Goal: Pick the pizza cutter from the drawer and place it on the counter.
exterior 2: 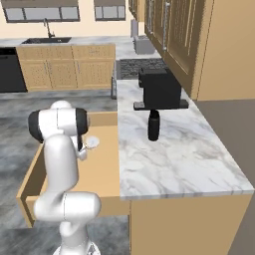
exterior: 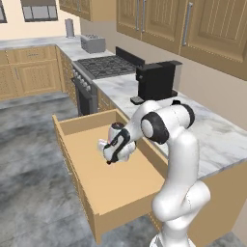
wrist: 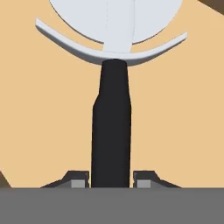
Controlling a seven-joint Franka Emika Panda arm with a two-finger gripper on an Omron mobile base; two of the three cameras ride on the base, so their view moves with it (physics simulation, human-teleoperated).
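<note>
The pizza cutter [wrist: 111, 122] lies straight ahead in the hand view, black handle toward me and silvery wheel [wrist: 116, 22] at the top, over the tan drawer floor. My gripper [wrist: 111, 179] has a fingertip on each side of the handle's near end, but it is not yet shut on it. In the left base view the gripper [exterior: 110, 155] reaches down inside the open drawer [exterior: 120, 185], near its middle. The right base view shows the wheel [exterior 2: 92, 143] beside the arm, inside the drawer [exterior 2: 102, 172]. The marble counter [exterior 2: 174, 159] runs along the drawer's right side.
A black bottle [exterior 2: 154, 125] stands upright on the counter in front of a black coffee machine [exterior 2: 159, 89]. Farther back are the stove [exterior: 106, 65] and a toaster [exterior: 92, 43]. Bare marble [exterior: 217, 140] stretches on the near side of the bottle.
</note>
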